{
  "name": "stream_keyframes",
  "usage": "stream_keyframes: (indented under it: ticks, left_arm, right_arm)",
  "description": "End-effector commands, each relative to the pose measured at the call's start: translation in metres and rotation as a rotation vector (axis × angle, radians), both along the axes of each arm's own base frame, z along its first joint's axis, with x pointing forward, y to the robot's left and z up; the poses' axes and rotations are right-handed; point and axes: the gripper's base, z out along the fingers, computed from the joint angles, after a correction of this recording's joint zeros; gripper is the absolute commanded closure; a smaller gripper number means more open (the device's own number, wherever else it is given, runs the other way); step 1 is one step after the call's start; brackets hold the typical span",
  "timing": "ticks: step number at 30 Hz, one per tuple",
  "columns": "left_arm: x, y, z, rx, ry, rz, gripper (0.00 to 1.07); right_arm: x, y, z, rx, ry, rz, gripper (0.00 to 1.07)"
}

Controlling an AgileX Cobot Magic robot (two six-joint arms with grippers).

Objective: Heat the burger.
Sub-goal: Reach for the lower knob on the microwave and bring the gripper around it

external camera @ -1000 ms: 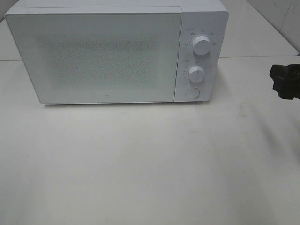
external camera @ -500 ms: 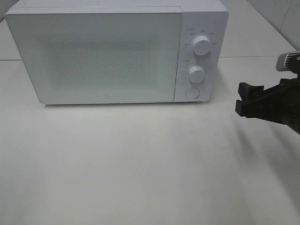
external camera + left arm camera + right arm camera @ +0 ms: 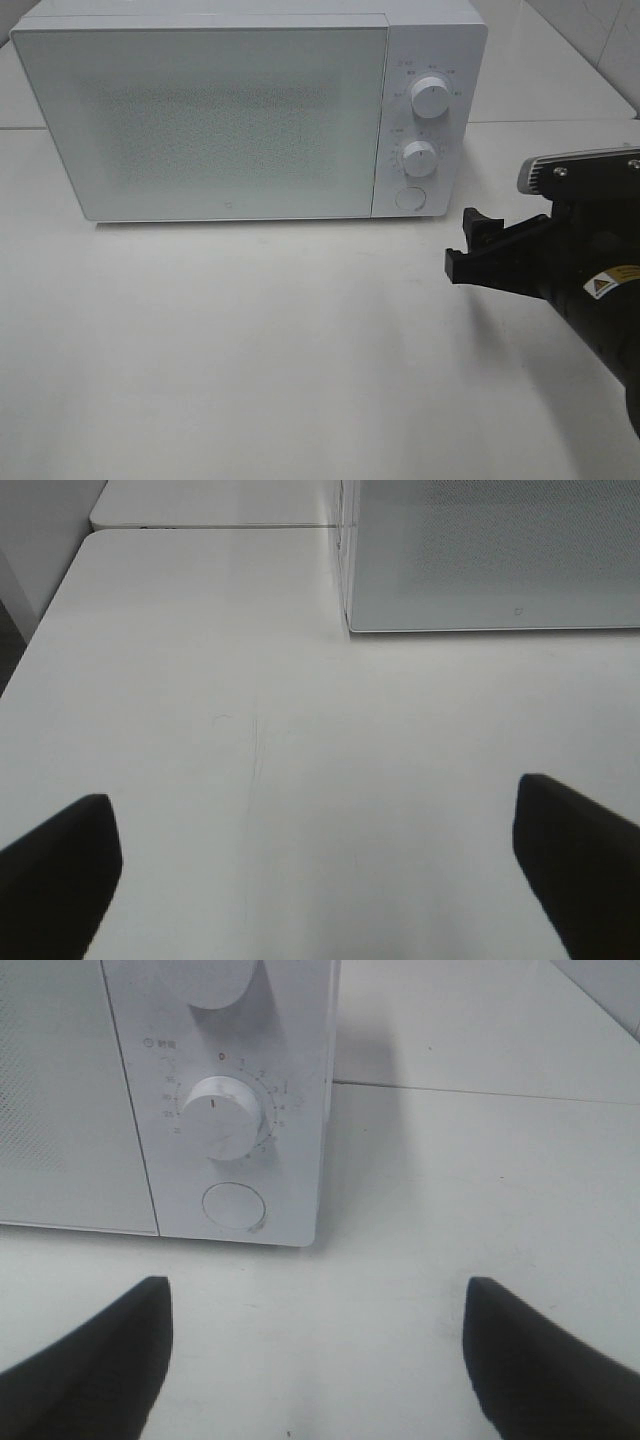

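from the left: my left claw (image 3: 315,810) shows only in its wrist view. its two dark fingers (image 3: 60,870) are cut off by the frame edge and stand wide apart over the bare table (image 3: 250,710), with nothing between them. the high camera does not catch it at all.

next comes the microwave (image 3: 230,120), standing square on the table at the back. its door (image 3: 200,110) is shut, and the speckled panel is too cloudy to see through. i can't find the burger in any view, so i can't say where it lies, which way it faces or how its axis runs.

right of the door is the control strip: the upper knob (image 3: 430,98), the lower knob (image 3: 419,158) and the round button (image 3: 408,198) below them. the print around the knobs is too small to read, and the right wrist view crops the upper knob.

far right, my right claw (image 3: 463,245) reaches in from the frame edge, which cuts off its arm. it points left towards the strip, near the button but clear of the microwave. its fingers are spread apart and hold nothing.
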Motion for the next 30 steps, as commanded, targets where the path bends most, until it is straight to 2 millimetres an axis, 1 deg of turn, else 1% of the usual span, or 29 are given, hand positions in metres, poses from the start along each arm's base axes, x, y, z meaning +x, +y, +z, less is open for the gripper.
stream_keyframes:
  ticks: [1,4,6,7,8,10,11,14,21,25,26,30]
  left_arm:
    - [-0.003,0.0,-0.001,-0.006,-0.019,0.001,0.06]
    - [-0.003,0.0,-0.001,-0.006,-0.019,0.001,0.06]
    - [-0.003,0.0,-0.001,-0.006,-0.019,0.001,0.06]
    - [-0.003,0.0,-0.001,-0.006,-0.019,0.001,0.06]
    - [-0.003,0.0,-0.001,-0.006,-0.019,0.001,0.06]
    - [-0.003,0.0,-0.001,-0.006,-0.019,0.001,0.06]
    - [-0.003,0.0,-0.001,-0.006,-0.019,0.001,0.06]
    - [-0.003,0.0,-0.001,-0.006,-0.019,0.001,0.06]
    - [-0.003,0.0,-0.001,-0.006,-0.019,0.001,0.06]
    - [-0.003,0.0,-0.001,-0.006,-0.019,0.001,0.06]
    - [-0.003,0.0,-0.001,-0.006,-0.019,0.001,0.06]
    - [-0.003,0.0,-0.001,-0.006,-0.019,0.001,0.06]
  right_arm:
    - [0.002,0.015,0.002,-0.01,-0.025,-0.001,0.31]
    - [0.003,0.018,0.001,-0.007,-0.025,-0.005,0.31]
    - [0.006,0.029,0.001,0.002,-0.019,-0.029,0.31]
    - [0.006,0.029,0.001,0.002,-0.019,-0.029,0.31]
    - [0.009,0.034,0.001,-0.008,-0.019,-0.036,0.31]
    - [0.011,0.036,0.001,-0.018,-0.02,-0.036,0.31]
    - [0.015,0.042,0.001,-0.026,-0.026,-0.031,0.31]
    - [0.02,0.047,0.001,-0.022,-0.033,-0.032,0.31]
    - [0.028,0.056,0.0,-0.021,-0.058,-0.035,0.31]
    - [0.04,0.056,-0.005,-0.001,-0.052,-0.053,0.31]
    - [0.04,0.056,-0.005,-0.001,-0.052,-0.053,0.31]
    - [0.052,0.057,-0.004,0.034,-0.059,-0.048,0.31]
